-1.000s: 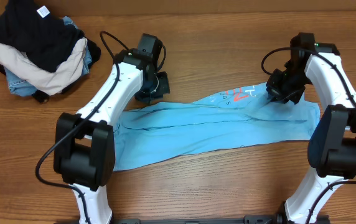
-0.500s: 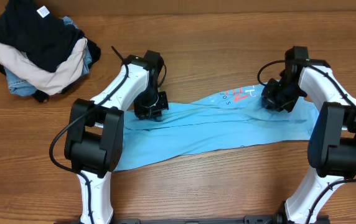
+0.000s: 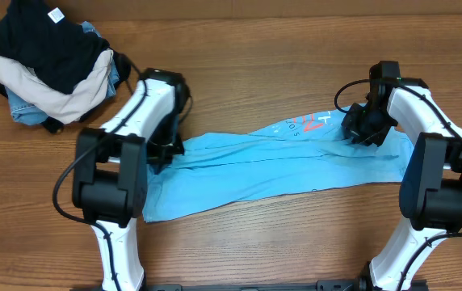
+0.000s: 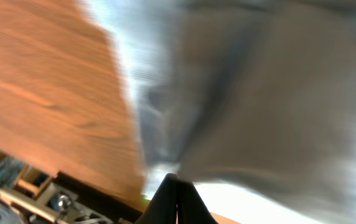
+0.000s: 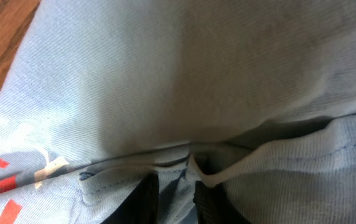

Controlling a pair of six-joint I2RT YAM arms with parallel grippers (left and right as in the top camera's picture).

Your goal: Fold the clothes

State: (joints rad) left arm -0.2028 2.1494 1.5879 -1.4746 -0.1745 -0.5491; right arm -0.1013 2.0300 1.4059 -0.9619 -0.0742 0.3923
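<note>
Wood-grain brown surface [image 3: 255, 250] fills my overhead feed. At its far left corner sits a loose heap of black, cream and denim-blue garments [image 3: 49, 61], well apart from everything else.

Moving right, my left gripper [image 3: 165, 152] is down at the left end of the light sky-blue cotton T-shirt [image 3: 271, 166]. The shirt lies flat on the surface as a long, wrinkled band running from the near left up toward the far right, between the two arms. My left wrist feed is badly smeared. At its bottom edge I make out the dark fingers [image 4: 165, 202] drawn together to a thin slit, with pale cloth right at their tips. Whether any fabric is pinched between them I cannot tell.

Further right, small red and white printed lettering [image 3: 310, 123] shows on the shirt's far edge. Just beside it my right gripper [image 3: 362, 129] presses onto the upper right part of the shirt. On the right wrist feed its jaws stand narrow, with a stitched hem fold of the blue cloth lying loose between the two dark fingers [image 5: 145, 194].
</note>
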